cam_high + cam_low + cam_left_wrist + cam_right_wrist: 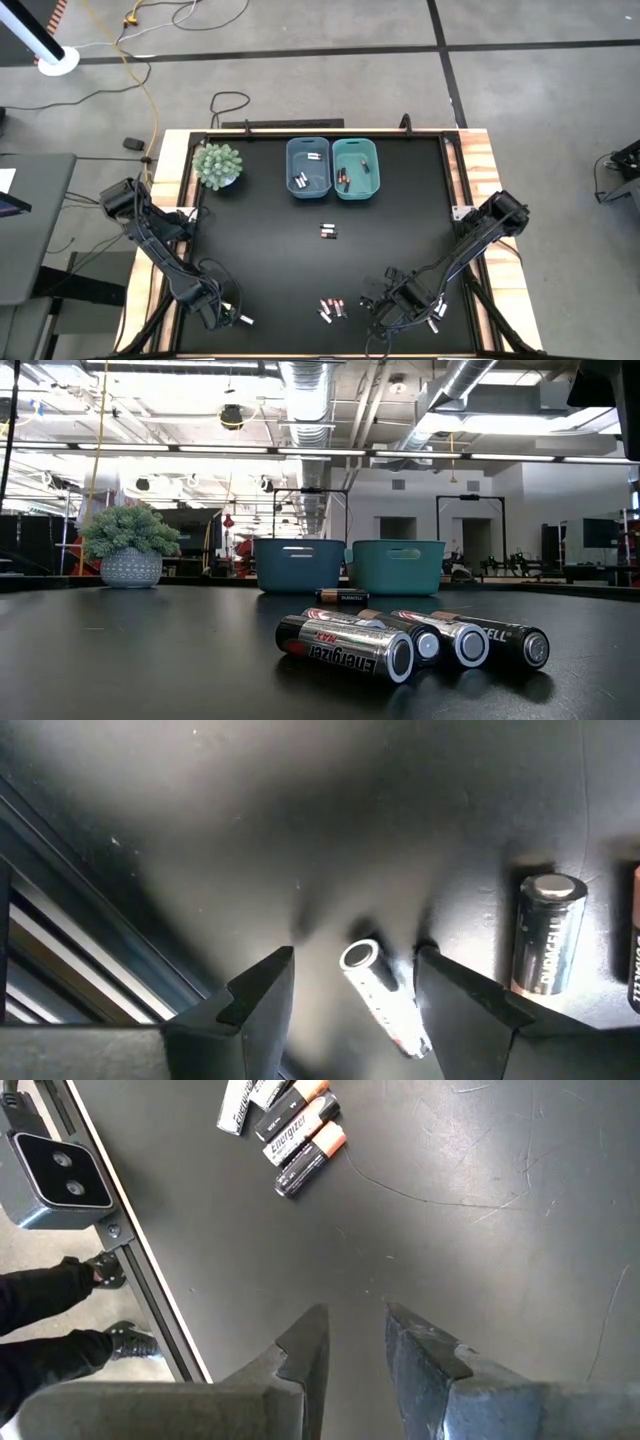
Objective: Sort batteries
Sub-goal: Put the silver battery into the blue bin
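The black table [270, 250] carries two bins side by side near its far edge: a blue bin [308, 167] on the left and a teal bin [356, 168] on the right, each with a few batteries inside, though their types cannot be told. A small potted plant [218, 165] stands just left of the blue bin. Three batteries [328, 231] lie at mid-table, well apart from the bins. A cluster of batteries [332, 308] lies near the front edge; the low view shows these as dark cells with copper ends next to a silver-labelled cell, lying touching side by side. The left gripper [232, 317] sits low over the front left corner of the table, its jaws half open with nothing clamped; in the left wrist view a silvery-white battery [385, 997] lies on the table between the two fingers [262, 1000], nearer one finger, with a dark battery [545, 932] just beside the gripper. The right gripper [378, 300] sits low over the front right area, just right of the front cluster; its jaws stand narrowly parted and hold nothing, with bare table between the fingertips. In the right wrist view a person's shoes and dark trouser legs [50, 1325] show beyond the table rim
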{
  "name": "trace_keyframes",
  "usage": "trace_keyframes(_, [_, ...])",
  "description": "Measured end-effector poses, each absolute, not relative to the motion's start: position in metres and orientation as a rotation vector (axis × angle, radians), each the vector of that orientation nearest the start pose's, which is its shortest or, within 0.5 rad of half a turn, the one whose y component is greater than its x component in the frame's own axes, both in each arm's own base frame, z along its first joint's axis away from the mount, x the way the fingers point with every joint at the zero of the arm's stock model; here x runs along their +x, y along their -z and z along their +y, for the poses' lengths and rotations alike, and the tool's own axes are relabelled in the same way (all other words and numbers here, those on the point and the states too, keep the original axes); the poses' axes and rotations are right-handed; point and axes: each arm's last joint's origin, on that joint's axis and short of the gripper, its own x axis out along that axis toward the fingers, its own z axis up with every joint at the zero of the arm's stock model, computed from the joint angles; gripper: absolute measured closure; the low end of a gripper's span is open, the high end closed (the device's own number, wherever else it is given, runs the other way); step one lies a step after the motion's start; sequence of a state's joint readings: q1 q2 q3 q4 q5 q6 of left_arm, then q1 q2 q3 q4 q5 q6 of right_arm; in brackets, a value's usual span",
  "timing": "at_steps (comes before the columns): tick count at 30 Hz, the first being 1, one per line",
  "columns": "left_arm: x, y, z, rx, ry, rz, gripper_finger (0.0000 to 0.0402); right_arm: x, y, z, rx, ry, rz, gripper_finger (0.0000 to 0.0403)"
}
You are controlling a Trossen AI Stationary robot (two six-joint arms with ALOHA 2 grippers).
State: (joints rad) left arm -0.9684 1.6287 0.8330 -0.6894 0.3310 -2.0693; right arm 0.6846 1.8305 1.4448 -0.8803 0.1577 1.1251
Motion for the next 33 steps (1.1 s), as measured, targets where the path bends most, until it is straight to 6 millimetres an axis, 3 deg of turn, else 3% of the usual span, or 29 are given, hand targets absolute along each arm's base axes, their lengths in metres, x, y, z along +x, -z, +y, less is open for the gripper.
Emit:
trace_keyframes(6, [0.139,-0.1392,-0.2183,-0.972,-0.78,1.746,0.0215,0.2866,-0.2302,0.228,0.453,0.238,1.226,0.0284])
trace_keyframes(26, [0.1443,-0.1346,-0.2145,-0.982,-0.726,1.733,0.0349,0.2859,-0.2303,0.2287,0.451,0.236,1.226,0.0284])
trace_keyframes(33, [0.1423,-0.1341,-0.2117,-0.926,-0.721,1.743,0.0354,0.2859,-0.2303,0.2287,0.444,0.231,1.227,0.0284])
